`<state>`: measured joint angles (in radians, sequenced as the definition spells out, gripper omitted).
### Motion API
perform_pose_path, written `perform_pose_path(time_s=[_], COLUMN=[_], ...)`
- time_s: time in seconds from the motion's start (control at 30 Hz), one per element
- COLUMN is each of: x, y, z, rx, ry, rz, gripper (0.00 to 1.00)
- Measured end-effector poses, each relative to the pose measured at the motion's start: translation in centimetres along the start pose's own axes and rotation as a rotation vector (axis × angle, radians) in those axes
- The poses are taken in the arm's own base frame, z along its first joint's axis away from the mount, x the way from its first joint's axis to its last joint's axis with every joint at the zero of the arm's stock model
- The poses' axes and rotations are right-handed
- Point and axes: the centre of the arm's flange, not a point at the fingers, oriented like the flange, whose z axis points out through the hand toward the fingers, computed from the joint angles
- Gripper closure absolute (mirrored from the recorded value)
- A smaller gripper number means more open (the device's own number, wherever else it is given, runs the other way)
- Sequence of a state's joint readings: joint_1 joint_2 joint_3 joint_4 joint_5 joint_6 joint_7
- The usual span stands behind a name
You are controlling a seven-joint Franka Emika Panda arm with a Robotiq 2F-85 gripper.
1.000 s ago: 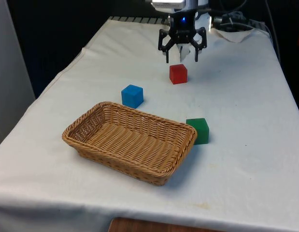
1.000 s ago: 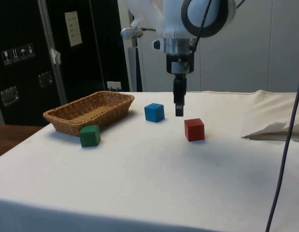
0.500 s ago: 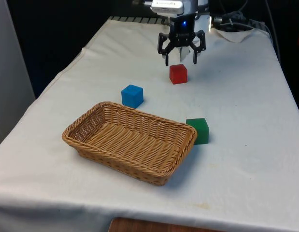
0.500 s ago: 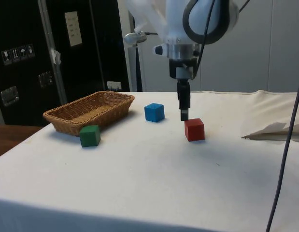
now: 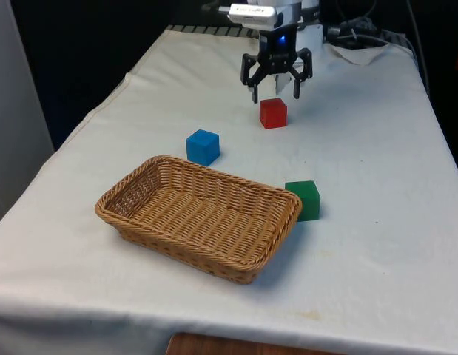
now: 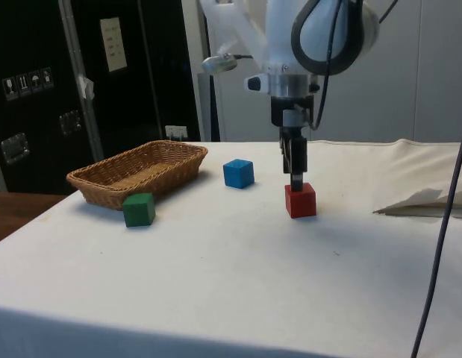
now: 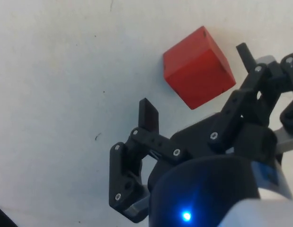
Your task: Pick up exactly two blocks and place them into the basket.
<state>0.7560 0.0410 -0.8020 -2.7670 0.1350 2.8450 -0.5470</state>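
A red block (image 5: 273, 113) (image 6: 300, 200) (image 7: 199, 67) lies on the white cloth near the far end of the table. My gripper (image 5: 275, 92) (image 6: 296, 179) (image 7: 196, 80) hangs open just above it, one finger to each side of the block, holding nothing. A blue block (image 5: 203, 146) (image 6: 238, 173) sits between the red block and the wicker basket (image 5: 132, 188) (image 6: 96, 179). A green block (image 5: 302, 200) (image 6: 139, 209) rests against the basket's corner on the front view's right. Nothing lies inside the basket.
Crumpled white cloth or paper (image 5: 354, 52) (image 6: 425, 203) lies at the far end on the front view's right. A cable (image 6: 439, 246) hangs down close to the side camera. Dark cabinets (image 6: 66, 89) stand behind the basket.
My gripper has moved away from the basket towards the table's far end and lowered, from beside the red block to directly over it. The blocks have stayed where they were.
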Motion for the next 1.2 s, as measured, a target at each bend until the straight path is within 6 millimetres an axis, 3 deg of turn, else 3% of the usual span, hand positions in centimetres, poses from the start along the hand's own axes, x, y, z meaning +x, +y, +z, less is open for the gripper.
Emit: perform_pose_path(time_s=[0.7, 1.2], x=[-1.0, 0.1], y=[-0.3, -0.2], z=[1.1, 2.1], rx=[-0.016, -0.055], ry=[-0.025, -0.058], rz=[-0.066, -0.073], gripper=[0.0, 0.0])
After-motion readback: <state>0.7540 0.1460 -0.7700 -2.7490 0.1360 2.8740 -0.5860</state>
